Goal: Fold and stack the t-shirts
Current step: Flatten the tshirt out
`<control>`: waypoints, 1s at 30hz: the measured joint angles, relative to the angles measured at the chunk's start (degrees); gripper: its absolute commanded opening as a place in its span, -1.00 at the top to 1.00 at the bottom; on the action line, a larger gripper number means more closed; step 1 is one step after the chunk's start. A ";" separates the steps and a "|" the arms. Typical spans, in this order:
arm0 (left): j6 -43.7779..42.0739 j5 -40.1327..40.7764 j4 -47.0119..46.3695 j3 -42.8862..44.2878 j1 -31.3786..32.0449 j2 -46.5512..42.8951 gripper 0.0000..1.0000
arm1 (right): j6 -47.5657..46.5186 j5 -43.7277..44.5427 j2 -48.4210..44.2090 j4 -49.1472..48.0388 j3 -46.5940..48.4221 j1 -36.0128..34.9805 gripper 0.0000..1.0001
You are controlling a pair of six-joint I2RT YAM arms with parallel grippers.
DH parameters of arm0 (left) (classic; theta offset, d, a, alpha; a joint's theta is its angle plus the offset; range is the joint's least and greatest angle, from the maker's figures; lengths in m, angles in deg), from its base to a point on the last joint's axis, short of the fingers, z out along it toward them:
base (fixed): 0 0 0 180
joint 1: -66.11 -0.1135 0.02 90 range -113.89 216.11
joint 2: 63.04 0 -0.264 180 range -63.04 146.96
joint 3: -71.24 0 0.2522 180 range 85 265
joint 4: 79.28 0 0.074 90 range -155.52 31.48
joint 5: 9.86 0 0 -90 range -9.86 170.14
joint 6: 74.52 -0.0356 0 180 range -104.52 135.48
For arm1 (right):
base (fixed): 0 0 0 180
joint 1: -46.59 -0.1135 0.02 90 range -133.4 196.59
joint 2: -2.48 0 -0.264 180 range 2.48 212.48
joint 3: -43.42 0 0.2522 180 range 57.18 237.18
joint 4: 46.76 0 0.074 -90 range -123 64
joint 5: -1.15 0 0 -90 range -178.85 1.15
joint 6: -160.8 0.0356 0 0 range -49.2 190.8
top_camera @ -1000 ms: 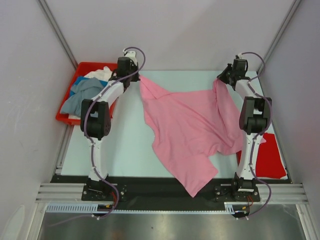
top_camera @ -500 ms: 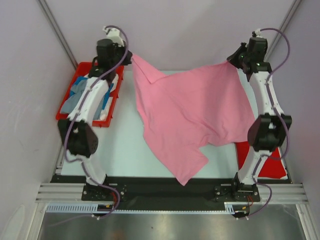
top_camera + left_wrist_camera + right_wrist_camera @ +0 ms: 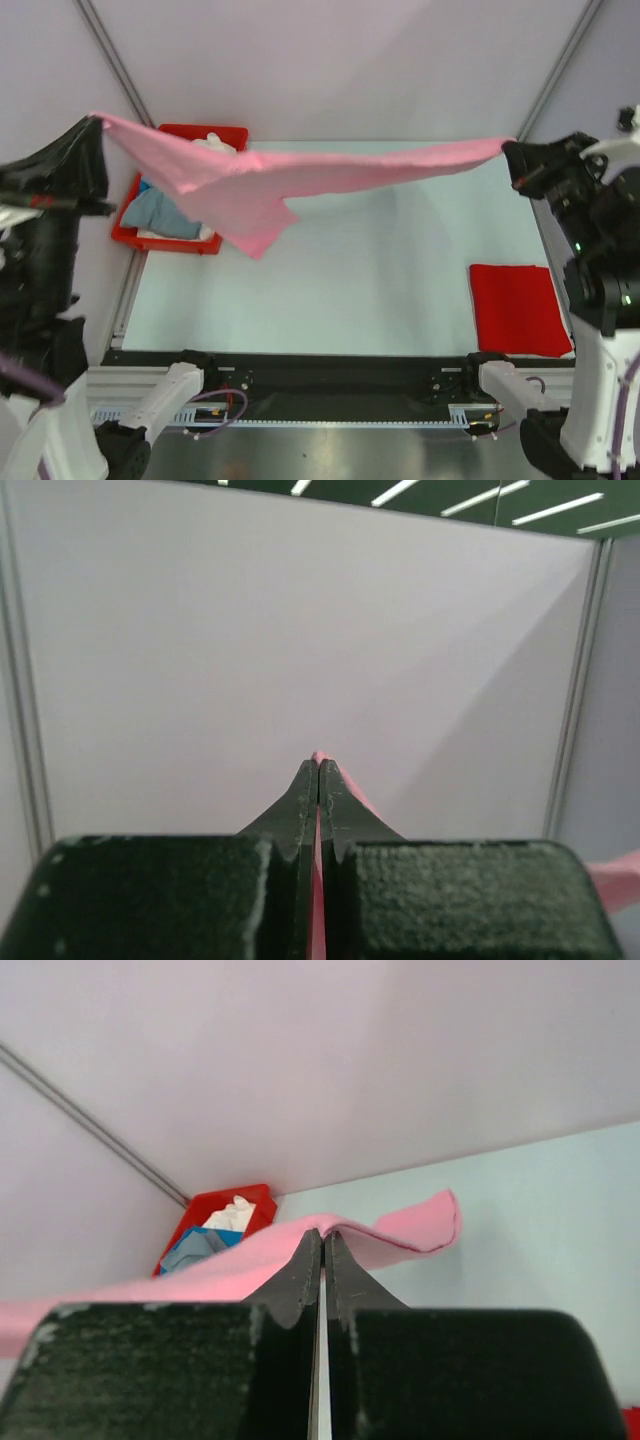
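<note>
Top external: your left tool (image 3: 100, 121) and right tool (image 3: 508, 150) both clamp the light pink t-shirt (image 3: 330, 172). It stretches above the table (image 3: 350, 265).

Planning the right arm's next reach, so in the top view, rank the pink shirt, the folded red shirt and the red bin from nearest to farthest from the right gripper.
From the right gripper:
1. pink t-shirt: pinched in it, stretching leftward.
2. folded red t-shirt: right side, toward the near edge.
3. red bin: far-left corner.
</note>
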 measured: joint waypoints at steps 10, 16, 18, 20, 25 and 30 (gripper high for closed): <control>-3.82 4.55 3.08 3.50 4.90 -8.81 0.99 | 0.04 -2.19 -11.06 5.35 2.32 0.00 1.00; -4.33 4.85 1.42 1.64 5.07 -2.45 0.99 | 1.22 -2.34 -4.39 3.43 -2.05 0.00 1.00; -4.55 5.16 -0.50 -0.50 5.07 2.08 0.99 | 1.38 -2.32 0.09 1.51 -4.57 0.00 1.00; -4.98 5.53 -2.51 -2.69 5.03 8.83 0.99 | 1.55 -2.47 7.32 -1.51 -7.52 0.46 1.00; -5.25 5.51 -5.90 -4.09 3.54 28.17 0.99 | 1.75 -2.51 23.85 -7.08 -11.58 2.64 1.00; -3.65 4.31 -4.48 -4.02 1.55 41.11 0.99 | 1.42 -2.27 33.38 -7.93 -7.87 4.44 1.00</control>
